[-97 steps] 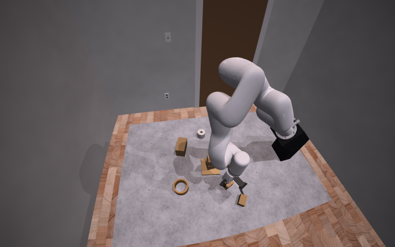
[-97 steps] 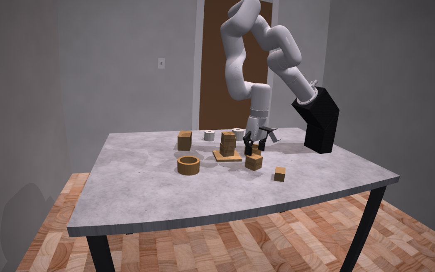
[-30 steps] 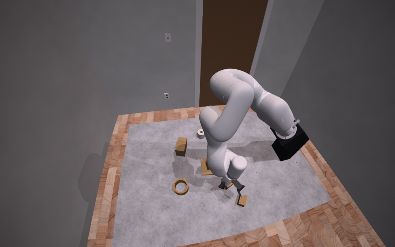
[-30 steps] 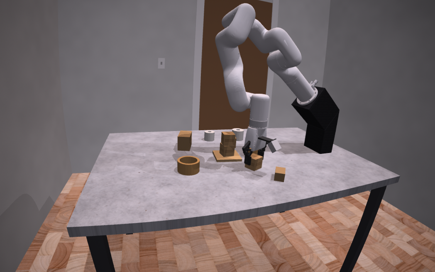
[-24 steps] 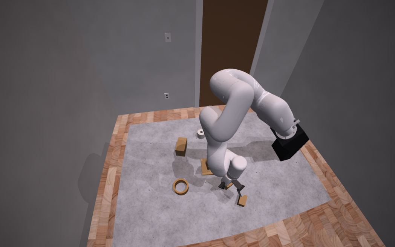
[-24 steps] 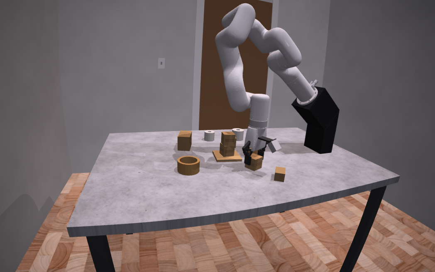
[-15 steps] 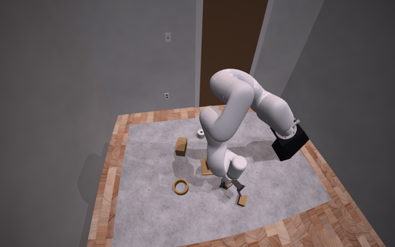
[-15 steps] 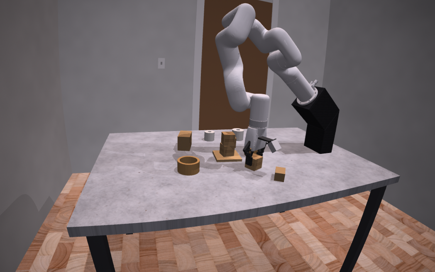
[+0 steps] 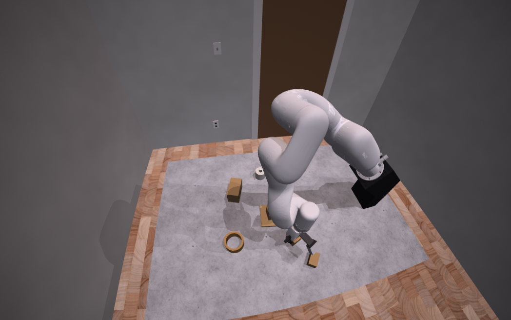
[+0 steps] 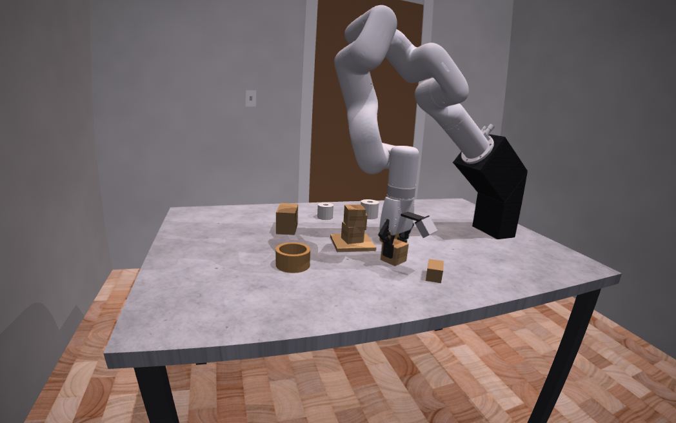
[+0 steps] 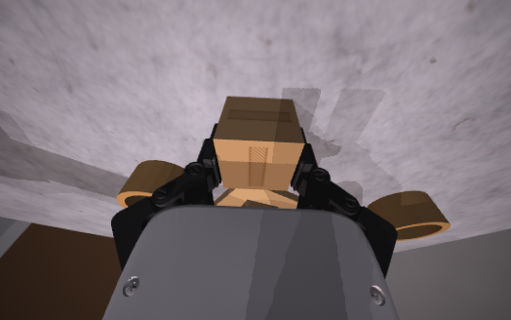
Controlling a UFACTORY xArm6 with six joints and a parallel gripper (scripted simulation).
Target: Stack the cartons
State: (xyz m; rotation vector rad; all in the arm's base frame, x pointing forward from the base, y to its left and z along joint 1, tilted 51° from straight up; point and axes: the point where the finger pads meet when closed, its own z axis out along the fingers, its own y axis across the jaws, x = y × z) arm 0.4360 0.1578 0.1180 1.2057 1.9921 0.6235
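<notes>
We see the black two-finger gripper (image 11: 257,163) clamped on a brown cube-shaped cardboard carton (image 11: 257,146) near the middle of the grey table (image 10: 209,299), just beside the small square wooden board (image 10: 344,245), where two like cartons (image 10: 354,224) stand stacked; a smaller plain block sits nearer the front edge

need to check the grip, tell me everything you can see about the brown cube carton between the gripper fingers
The brown cube-shaped cardboard carton looks like plain corrugated card with a darker tape strip down its seams. The black gripper is shut on it, one finger pad pressed flat on each of two opposite side faces. It sits square in the grip, on the grey table, just beside the square wooden board that carries two stacked cartons. It still touches the table. No number shows.
</notes>
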